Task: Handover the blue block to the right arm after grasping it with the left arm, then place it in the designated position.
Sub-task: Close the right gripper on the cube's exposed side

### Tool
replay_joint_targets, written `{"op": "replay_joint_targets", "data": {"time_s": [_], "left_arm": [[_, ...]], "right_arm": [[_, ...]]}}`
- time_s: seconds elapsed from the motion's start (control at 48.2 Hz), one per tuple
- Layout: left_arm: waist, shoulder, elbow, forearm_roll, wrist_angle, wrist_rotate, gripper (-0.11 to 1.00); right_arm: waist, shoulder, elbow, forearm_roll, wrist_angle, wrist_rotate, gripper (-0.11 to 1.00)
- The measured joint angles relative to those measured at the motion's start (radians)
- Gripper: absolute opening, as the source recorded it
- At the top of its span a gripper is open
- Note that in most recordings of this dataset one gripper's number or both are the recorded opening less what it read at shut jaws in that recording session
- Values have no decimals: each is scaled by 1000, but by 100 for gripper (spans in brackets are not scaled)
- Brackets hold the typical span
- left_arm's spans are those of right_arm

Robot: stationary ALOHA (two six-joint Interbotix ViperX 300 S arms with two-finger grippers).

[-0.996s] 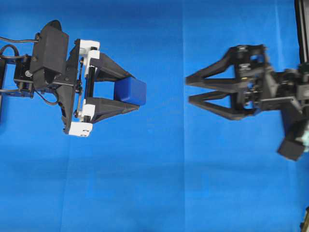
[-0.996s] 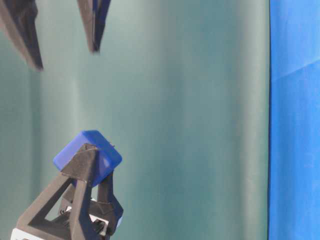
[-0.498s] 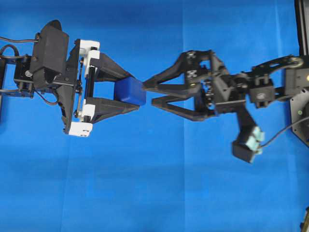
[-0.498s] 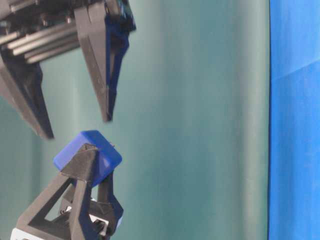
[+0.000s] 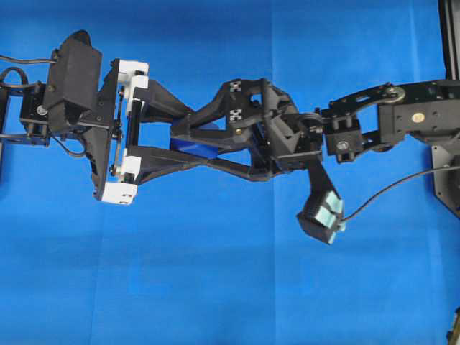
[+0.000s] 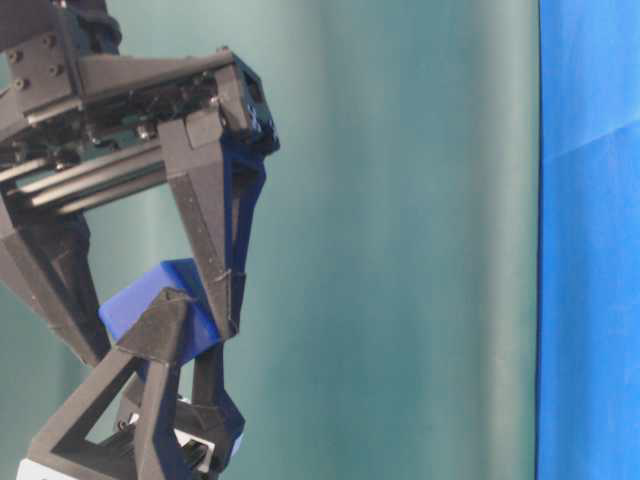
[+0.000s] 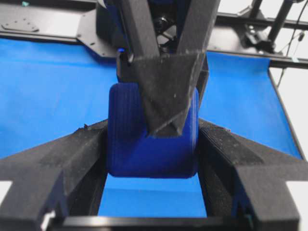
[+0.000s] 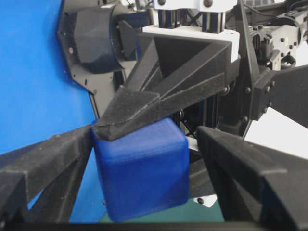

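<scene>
We see, from overhead, only a sliver of the blue block (image 5: 192, 146), since the fingers of both arms cross over it. The left gripper (image 5: 188, 139) grasps the block at its fingertips, held in the air above the blue cloth (image 5: 215, 287). The right gripper (image 5: 185, 141) reaches in from the right with its jaws spread wide, one finger on each side of the block. From the right wrist view we note a gap between the block (image 8: 142, 175) and the finger on its right; on the other side we cannot tell whether the finger touches it. The bases of both arms are cut off at the picture edges.

In the table-level view the block (image 6: 135, 305) sits tilted, partly covered by a left finger (image 6: 160, 340) in front; the lower part of the left gripper is cropped.

Open cloth lies on the near and far sides of the two grippers; a dark frame (image 5: 449, 43) stands at the far right edge.

In the left wrist view the block (image 7: 144, 149) appears as a dark royal-blue cube with rounded edges and fine ridged lines on its faces, darker than the cloth.
</scene>
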Motion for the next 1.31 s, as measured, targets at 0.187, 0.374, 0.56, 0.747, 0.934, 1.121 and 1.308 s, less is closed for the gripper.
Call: {"op": "replay_joint_targets", "data": {"time_s": [0.187,0.374,0.56,0.747,0.934,1.121,1.308], "left_arm": [[-2,0,0,0,0,-2,47],[-6,2,0,0,0,0,47],[-11,-2,0,0,0,2,47],[-15,-5,0,0,2,0,47],[-17,-6,0,0,0,0,47],[-17,-6,-2,2,0,0,47],[-17,-5,-8,0,5,0,47]], "right_arm": [[3,2,-6,0,17,0,94],[0,3,-6,0,71,0,76],[-2,2,-8,0,106,8,38],[-2,0,-8,0,83,8,38],[-5,0,-8,0,72,6,38],[-5,0,-8,0,71,8,38],[-3,-2,-9,0,71,8,38]]}}
